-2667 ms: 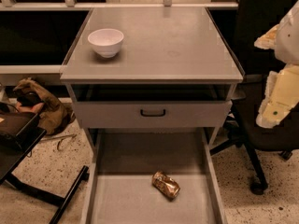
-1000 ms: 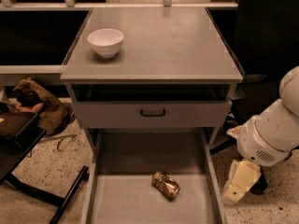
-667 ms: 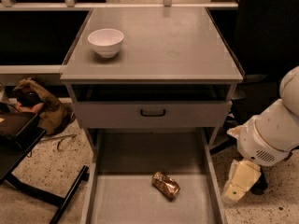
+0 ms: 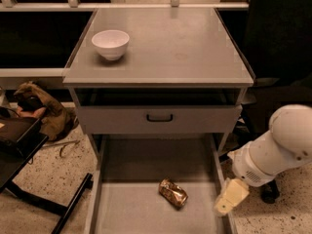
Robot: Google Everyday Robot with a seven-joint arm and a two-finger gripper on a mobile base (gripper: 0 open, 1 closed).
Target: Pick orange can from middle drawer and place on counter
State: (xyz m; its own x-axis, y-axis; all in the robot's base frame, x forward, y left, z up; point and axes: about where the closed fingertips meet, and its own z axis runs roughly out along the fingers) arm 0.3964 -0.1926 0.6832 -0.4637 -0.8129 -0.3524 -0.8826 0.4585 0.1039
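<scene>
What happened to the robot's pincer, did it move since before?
Yes. The pincer moved down and left, from up beside the counter to the right wall of the middle drawer.

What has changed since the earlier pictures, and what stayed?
The robot's cream claw came down from higher up on the right and now sits low by the right wall of the open shallow grey middle drawer, a little further left than before. It holds nothing. The small dented orange-brown can stays on the drawer floor; the white bowl stays on the flat grey counter.
</scene>
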